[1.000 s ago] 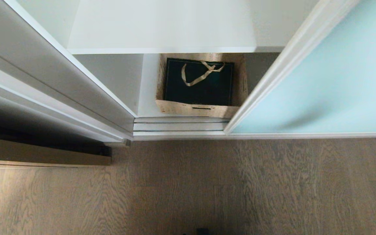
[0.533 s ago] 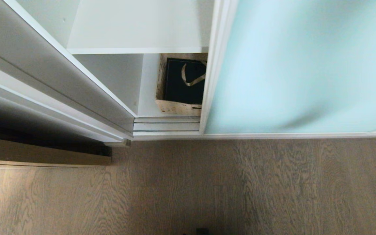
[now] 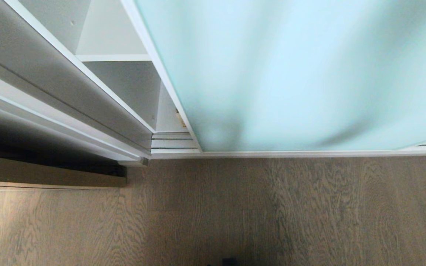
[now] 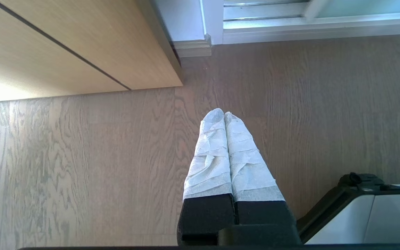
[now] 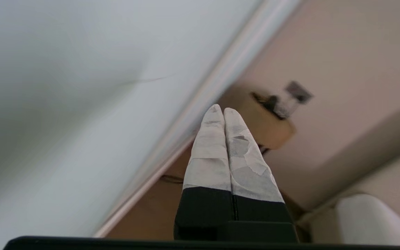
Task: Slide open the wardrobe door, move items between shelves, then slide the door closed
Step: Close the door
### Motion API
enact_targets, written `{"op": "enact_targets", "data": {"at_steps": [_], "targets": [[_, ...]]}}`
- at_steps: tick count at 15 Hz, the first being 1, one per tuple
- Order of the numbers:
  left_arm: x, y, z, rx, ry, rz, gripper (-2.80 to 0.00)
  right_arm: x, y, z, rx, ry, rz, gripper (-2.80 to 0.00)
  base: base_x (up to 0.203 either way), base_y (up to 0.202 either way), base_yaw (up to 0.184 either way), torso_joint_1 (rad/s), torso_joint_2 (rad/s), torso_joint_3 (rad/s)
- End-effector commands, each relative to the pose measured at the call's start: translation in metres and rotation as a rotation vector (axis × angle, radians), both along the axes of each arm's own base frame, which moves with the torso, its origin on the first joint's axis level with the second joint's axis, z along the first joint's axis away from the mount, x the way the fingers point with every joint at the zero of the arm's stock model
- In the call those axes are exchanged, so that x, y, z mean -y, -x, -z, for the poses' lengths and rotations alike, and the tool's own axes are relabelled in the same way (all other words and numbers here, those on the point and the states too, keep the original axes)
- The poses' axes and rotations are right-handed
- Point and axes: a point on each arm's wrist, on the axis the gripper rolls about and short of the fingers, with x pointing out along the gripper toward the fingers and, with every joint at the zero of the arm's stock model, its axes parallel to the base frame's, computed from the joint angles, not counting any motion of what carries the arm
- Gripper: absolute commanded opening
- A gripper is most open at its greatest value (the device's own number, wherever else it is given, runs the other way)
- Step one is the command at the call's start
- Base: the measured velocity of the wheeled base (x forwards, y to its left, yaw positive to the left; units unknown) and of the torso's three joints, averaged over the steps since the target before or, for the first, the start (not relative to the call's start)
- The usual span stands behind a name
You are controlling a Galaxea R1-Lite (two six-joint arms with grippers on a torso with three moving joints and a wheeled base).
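The frosted pale blue-green sliding wardrobe door [image 3: 290, 74] covers most of the wardrobe opening and leaves a narrow gap at the left. In that gap show part of the upper white shelf [image 3: 111, 40], a strip of the lower shelf [image 3: 166, 111] and a thin sliver of the wicker basket [image 3: 178, 119]. The green gift bag is hidden behind the door. Neither arm is in the head view. My right gripper [image 5: 223, 110] is shut and empty, its tips close beside the door's [image 5: 64, 86] frame edge; whether they touch it I cannot tell. My left gripper [image 4: 224, 114] hangs shut and empty over the floor.
The grey wardrobe side panel [image 3: 50, 81] stands left of the gap, above the floor track [image 3: 172, 142]. A light wood cabinet front [image 4: 64, 45] is further left. Brown wood-grain floor [image 3: 235, 207] lies before the wardrobe. My base's corner [image 4: 377, 215] is beside the left gripper.
The door has slid left across the opening, covering the basket and the gift bag, which were fully visible a second ago. Only a narrow gap is left.
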Motion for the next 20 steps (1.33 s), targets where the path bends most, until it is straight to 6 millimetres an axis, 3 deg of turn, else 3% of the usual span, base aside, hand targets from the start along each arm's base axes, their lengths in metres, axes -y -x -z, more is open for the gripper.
{"op": "enact_targets", "data": {"at_steps": [1,7,10,13,20], "targets": [[0.000,0.000,0.000,-0.001,0.000,-0.001,-2.80,0.019,0.000,-0.001,0.004,-0.036,0.072,-2.80,0.000,0.000,0.000,0.000,0.00,0.000],[0.000,0.000,0.000,-0.001,0.001,-0.001,-2.80,0.063,0.011,0.000,0.010,-0.096,0.310,-2.80,0.000,0.000,0.000,0.000,0.00,0.000],[0.000,0.000,0.000,-0.001,0.001,-0.001,-2.80,0.092,0.014,0.006,-0.004,-0.162,0.291,-2.80,0.000,0.000,0.000,0.000,0.00,0.000],[0.000,0.000,0.000,-0.001,0.000,-0.001,-2.80,0.109,0.011,0.004,-0.058,-0.205,0.101,-2.80,0.000,0.000,0.000,0.000,0.00,0.000],[0.000,0.000,0.000,-0.001,0.000,-0.001,-2.80,0.108,-0.006,0.004,-0.092,-0.321,-0.658,-2.80,0.000,0.000,0.000,0.000,0.00,0.000]]}}
